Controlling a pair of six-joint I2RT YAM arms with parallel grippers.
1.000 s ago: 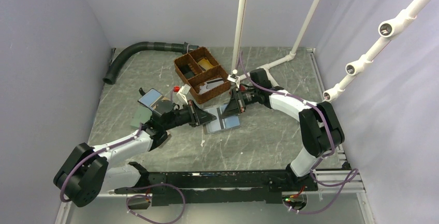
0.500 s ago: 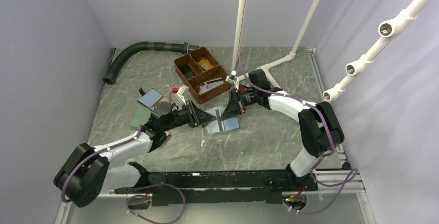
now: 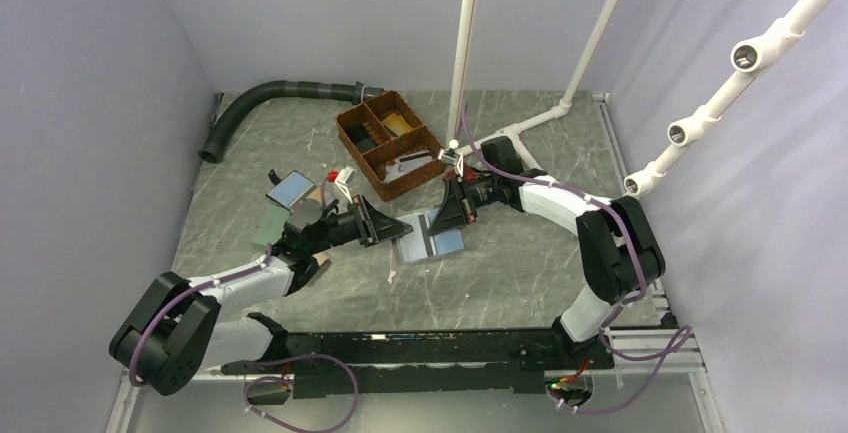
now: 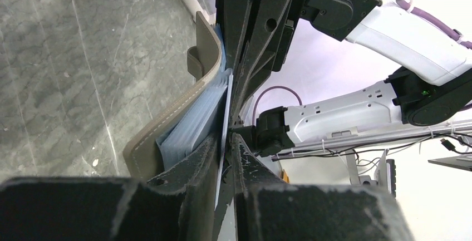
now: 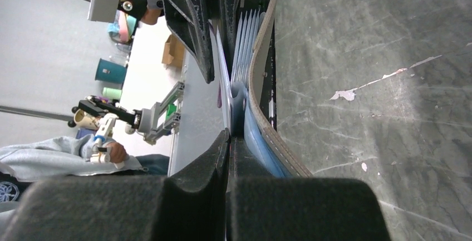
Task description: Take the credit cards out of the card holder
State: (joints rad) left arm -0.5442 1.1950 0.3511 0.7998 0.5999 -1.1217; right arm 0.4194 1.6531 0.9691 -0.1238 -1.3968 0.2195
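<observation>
Here, above the grey marbled table (image 3: 520, 273) between lavender walls, the taupe card holder (image 3: 440, 241) is held open near a divided brown woven basket (image 3: 388, 143) of dark and tan items, the right gripper (image 3: 442, 220) with fingers pressed together at its blue pockets, the left gripper (image 3: 390, 228) with fingers close around a pale credit card (image 4: 224, 141) edge, clamped or not I cannot tell.

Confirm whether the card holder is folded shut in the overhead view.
No, the card holder is held spread open above the table, its light blue inside facing up.
</observation>
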